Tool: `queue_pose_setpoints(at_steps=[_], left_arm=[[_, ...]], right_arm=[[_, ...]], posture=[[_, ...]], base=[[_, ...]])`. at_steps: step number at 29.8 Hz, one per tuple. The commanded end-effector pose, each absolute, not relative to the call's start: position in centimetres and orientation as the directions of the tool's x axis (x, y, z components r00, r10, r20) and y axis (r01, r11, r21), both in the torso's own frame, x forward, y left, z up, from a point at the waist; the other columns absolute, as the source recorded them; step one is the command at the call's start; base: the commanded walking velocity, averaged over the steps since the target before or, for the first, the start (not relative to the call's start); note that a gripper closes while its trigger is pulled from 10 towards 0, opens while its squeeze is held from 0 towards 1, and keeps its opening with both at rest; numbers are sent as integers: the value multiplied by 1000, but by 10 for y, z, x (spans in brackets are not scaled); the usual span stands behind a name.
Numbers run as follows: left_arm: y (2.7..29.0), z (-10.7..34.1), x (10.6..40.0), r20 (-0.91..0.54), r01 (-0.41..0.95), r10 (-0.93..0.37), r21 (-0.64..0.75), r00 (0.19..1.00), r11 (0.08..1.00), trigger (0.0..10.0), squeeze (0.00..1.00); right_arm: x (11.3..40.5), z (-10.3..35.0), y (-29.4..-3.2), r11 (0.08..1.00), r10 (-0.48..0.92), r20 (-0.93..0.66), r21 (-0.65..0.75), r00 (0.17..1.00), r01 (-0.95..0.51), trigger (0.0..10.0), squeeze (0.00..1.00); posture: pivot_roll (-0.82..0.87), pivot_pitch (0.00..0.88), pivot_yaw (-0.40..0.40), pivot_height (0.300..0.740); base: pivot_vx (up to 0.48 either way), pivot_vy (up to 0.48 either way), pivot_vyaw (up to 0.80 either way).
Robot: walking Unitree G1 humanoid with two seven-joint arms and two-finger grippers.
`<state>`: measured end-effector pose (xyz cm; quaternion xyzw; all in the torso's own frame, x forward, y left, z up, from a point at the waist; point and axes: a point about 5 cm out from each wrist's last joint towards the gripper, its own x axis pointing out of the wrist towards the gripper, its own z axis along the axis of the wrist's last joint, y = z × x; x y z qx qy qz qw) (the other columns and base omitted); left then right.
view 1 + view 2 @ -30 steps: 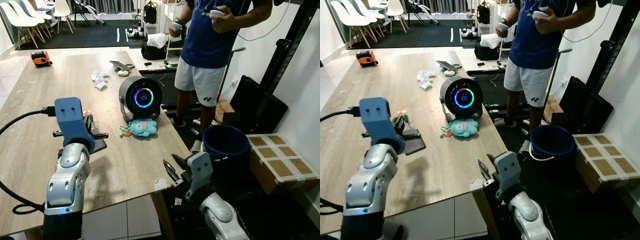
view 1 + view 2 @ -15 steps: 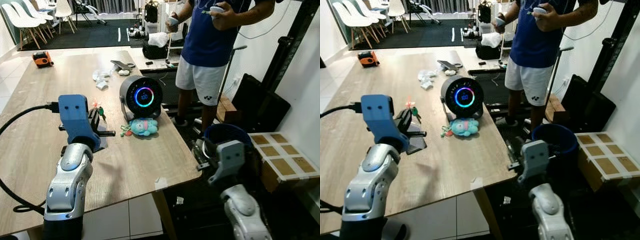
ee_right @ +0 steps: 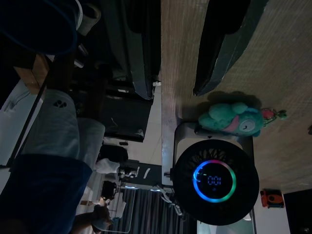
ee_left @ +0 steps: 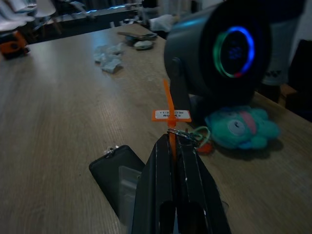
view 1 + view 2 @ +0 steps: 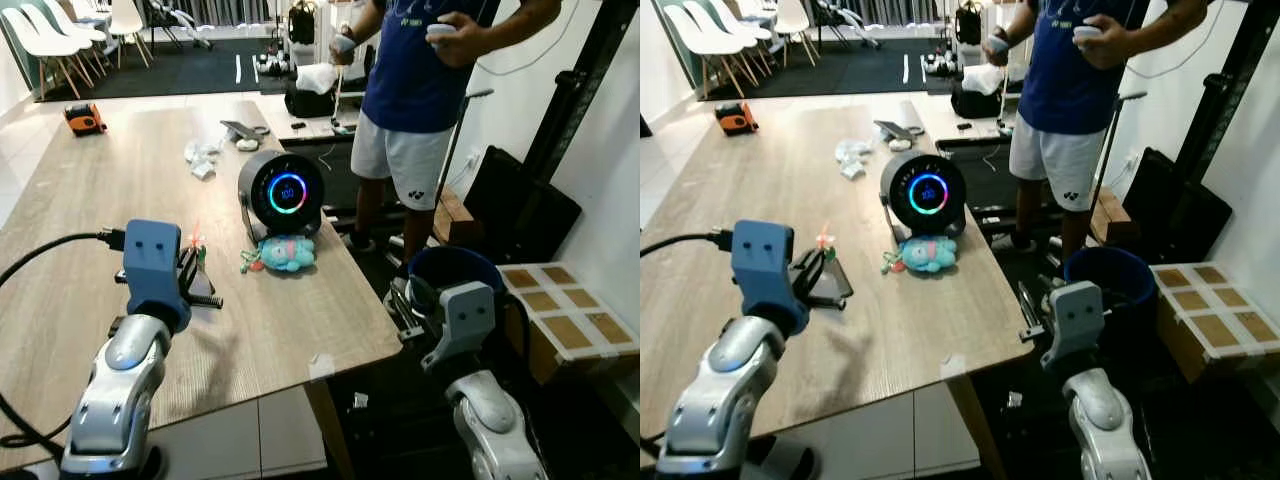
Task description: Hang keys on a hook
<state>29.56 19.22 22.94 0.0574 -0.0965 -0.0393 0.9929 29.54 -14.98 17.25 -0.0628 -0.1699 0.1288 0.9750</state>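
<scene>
My left gripper (image 5: 196, 268) is shut on an orange strap carrying a key ring (image 4: 181, 134) and a small orange label (image 4: 170, 115); it hovers well above the wooden table (image 5: 80, 230). Beyond it stands a round black device (image 5: 284, 190) with a glowing ring, and a teal plush keychain (image 5: 286, 253) lies at its foot. My right gripper (image 5: 398, 300) is open beside the table's right edge, with its two fingers (image 3: 141, 48) spread wide and nothing between them. No hook can be made out.
A flat black phone-like slab (image 4: 114, 170) lies under my left gripper. A person (image 5: 415, 90) stands past the table's right side holding controllers. A blue bucket (image 5: 452, 275) and a cardboard box (image 5: 560, 315) sit on the floor at right. An orange tape measure (image 5: 80, 118) lies far left.
My left gripper has drawn back with the keys. My right gripper moved across from above the table's front corner to beside its right edge, then stayed.
</scene>
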Motion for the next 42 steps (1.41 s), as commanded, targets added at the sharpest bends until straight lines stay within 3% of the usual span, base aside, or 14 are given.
queue_pose_setpoints(at_steps=[1,10,16,26,42], left_arm=[[196,227,290,164,109,-135,156,977,982,10000,0],[217,217,276,87,187,-209,208,974,960,10000,0],[221,210,270,112,129,-162,256,980,958,10000,0],[208,190,256,158,89,-156,368,975,925,10000,0],[209,176,249,105,139,-194,388,975,911,10000,0]], right_arm=[[295,168,-145,951,298,290,-171,909,-258,10000,0],[298,168,-144,944,320,282,-178,904,-279,10000,0],[298,165,-144,942,326,271,-174,906,-287,10000,0],[293,156,-149,932,348,236,-192,908,-307,10000,0],[287,140,-150,927,359,177,-182,916,-328,10000,0]], posture=[[76,150,33,740],[82,141,17,740],[83,138,12,740],[74,141,16,740],[87,149,32,740]], base=[[0,0,0],[0,0,0],[0,0,0],[0,0,0],[0,0,0]])
